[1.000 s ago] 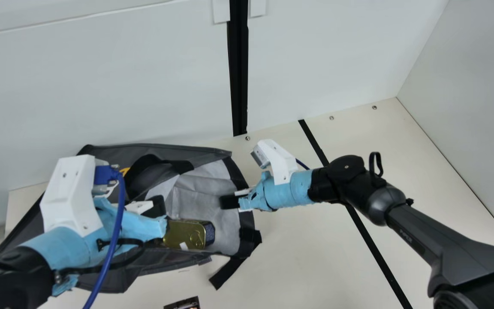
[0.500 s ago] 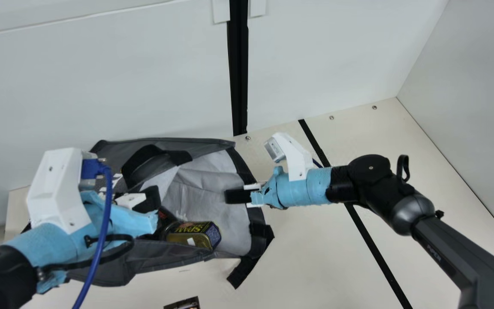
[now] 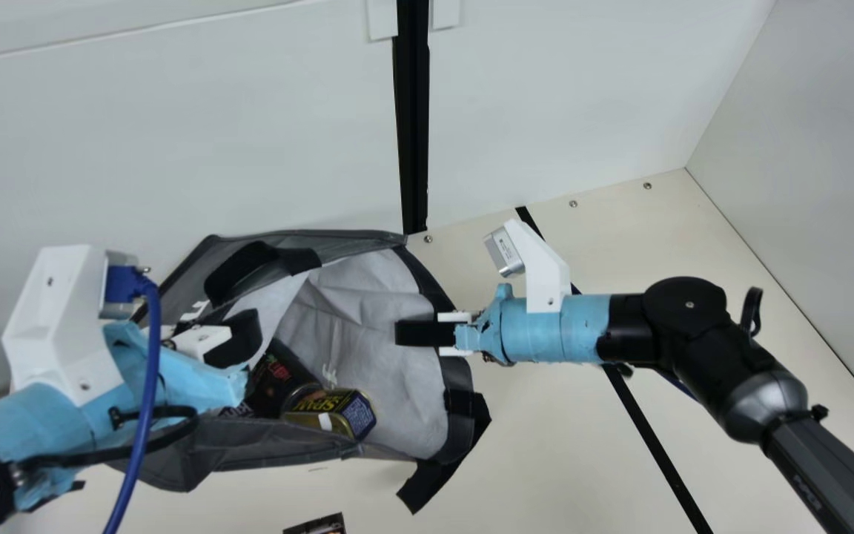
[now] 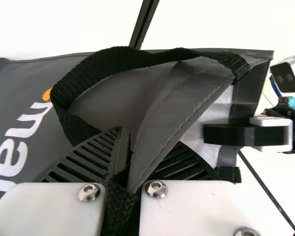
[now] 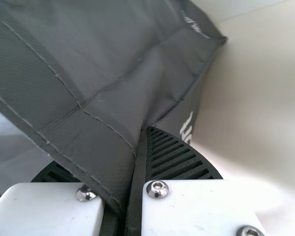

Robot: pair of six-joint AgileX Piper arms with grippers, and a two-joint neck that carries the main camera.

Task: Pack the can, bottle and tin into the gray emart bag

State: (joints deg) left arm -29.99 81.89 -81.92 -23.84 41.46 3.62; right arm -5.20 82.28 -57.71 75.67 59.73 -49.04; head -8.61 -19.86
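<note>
Main view: the bag (image 3: 279, 443) lies mouth open on the table (image 3: 545, 460), the tin (image 3: 330, 411) and a dark container (image 3: 279, 378) inside; the step looks like drawing up the mouth; next likely calls for an even lift by both rims; left gripper (image 4: 132, 147) pinched on the bag's edge, right gripper (image 5: 137, 142) likewise, at the rim's other end.

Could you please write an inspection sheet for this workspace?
Surface: cream table, black strip across it.
Job's things: gray bag gaping open; gold-sided tin and dark container inside.
Clutter: small dark item at the main view's bottom edge.
Grippers: left gripper and right gripper each pinch the bag's edge.
Cables: blue cable looping beside the left arm.
Surroundings: pale walls, black upright strip.
</note>
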